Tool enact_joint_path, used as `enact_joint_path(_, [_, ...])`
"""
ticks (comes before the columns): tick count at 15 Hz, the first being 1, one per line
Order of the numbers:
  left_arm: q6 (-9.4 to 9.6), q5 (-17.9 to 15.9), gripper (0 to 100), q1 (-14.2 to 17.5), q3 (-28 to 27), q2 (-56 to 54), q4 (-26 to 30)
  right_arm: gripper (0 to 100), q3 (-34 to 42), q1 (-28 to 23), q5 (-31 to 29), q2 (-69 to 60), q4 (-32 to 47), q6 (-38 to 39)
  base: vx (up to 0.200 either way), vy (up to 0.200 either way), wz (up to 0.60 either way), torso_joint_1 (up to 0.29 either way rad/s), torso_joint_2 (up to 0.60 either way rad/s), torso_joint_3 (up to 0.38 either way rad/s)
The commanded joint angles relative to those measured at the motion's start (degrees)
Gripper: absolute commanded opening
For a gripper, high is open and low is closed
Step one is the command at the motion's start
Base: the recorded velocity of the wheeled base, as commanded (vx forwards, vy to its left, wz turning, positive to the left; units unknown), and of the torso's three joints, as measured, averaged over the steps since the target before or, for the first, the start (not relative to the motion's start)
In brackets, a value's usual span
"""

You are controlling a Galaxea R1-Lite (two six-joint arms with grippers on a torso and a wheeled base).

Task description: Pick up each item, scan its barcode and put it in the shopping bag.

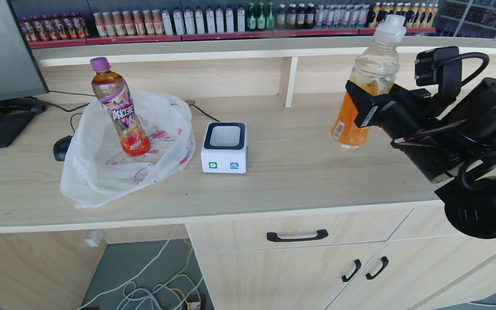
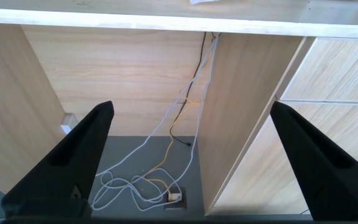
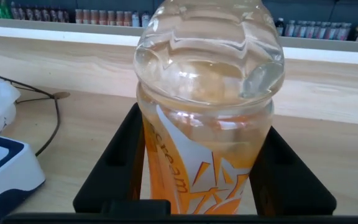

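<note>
Right claw (image 1: 365,102) clamped round orange bottle (image 1: 350,125), perhaps just off bench (image 1: 291,181), well apart from scanner (image 1: 224,147); left claw (image 2: 191,107) wide below bench edge.

On the pale wooden surface (image 1: 274,185), a white plastic shopping bag (image 1: 97,181) lies at the left, with a purple-capped plastic drink bottle (image 1: 121,112) upright in it. A white box-shaped scanner (image 1: 224,148) sits just right of the bag. Well to the right, a white-capped clear plastic bottle of orange drink (image 1: 370,73) is upright between the right gripper (image 1: 366,103) fingers (image 1: 357,98).
</note>
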Motion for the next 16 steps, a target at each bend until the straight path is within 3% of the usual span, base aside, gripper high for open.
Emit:
enact_joint_path(1, [0.0,0.0,100,0.0,0.0,0.0,0.0,0,4.5,0.3,0.4,-6.6,0.0,0.0,0.0,0.0,0.0,0.0,0.0,0.0])
enact_joint_path(6, [0.0,0.0,100,0.0,0.0,0.0,0.0,0,11.8,3.4,-0.1,-13.0,0.0,-0.3,0.0,0.0,0.0,0.0,0.0,0.0])
enact_joint_path(16, [0.0,0.0,100,0.0,0.0,0.0,0.0,0,29.1,3.6,-0.1,-26.6,0.0,0.0,0.0,0.0,0.0,0.0,0.0,0.0])
